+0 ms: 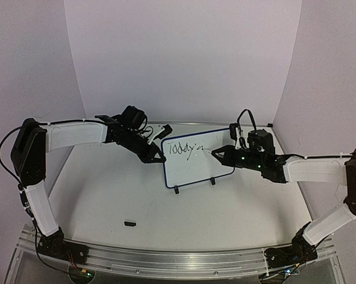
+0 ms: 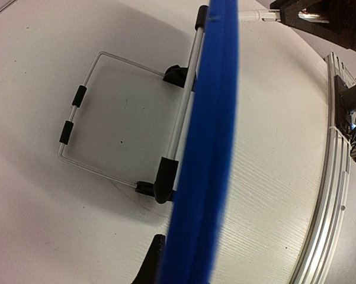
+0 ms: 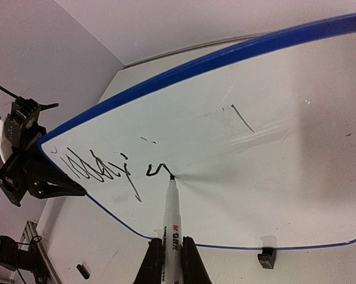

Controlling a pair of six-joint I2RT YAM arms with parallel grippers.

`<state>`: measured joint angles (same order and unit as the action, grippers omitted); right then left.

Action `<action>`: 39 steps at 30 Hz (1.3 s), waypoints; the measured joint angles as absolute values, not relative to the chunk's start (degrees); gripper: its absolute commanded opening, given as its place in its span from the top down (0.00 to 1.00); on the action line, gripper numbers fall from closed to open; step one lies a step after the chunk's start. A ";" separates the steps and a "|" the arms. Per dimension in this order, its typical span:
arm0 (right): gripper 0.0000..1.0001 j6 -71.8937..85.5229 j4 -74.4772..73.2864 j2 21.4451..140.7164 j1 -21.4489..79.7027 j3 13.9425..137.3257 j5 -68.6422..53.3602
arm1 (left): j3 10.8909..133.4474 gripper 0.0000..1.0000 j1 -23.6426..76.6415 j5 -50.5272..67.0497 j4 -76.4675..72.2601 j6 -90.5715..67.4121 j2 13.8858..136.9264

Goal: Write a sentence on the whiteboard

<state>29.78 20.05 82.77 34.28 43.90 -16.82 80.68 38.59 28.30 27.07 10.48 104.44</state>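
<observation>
The whiteboard [image 1: 198, 157] stands tilted on two black feet at the table's middle back. Its blue rim [image 2: 204, 154] crosses the middle of the left wrist view, and its face [image 3: 272, 177] fills the right wrist view. The sentence [image 1: 185, 149] is black script at the board's upper left, reading roughly "Today" plus a fresh squiggle [image 3: 159, 171]. My left gripper [image 1: 156, 155] is shut on the board's left edge. My right gripper [image 3: 172, 260] is shut on a white marker pen [image 3: 172, 228]; it also shows in the top view [image 1: 220, 155]. The pen tip touches the board at the squiggle's end.
A wire stand [image 2: 106, 118] with black sleeves props the board from behind. A small black cap [image 1: 130, 223] lies on the table near the front. An aluminium rail [image 1: 178, 257] runs along the near edge. White walls close in the back and sides.
</observation>
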 measured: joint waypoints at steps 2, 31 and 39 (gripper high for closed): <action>1.00 29.78 20.05 83.06 34.28 43.90 -17.22 | 80.68 1.00 38.59 28.31 27.06 10.48 104.44; 1.00 30.52 20.68 70.03 33.22 40.99 -21.97 | 80.68 1.00 38.70 28.27 27.03 10.50 104.44; 1.00 28.53 17.74 69.59 29.45 39.18 -22.72 | 80.68 1.00 38.70 28.27 27.03 10.50 104.44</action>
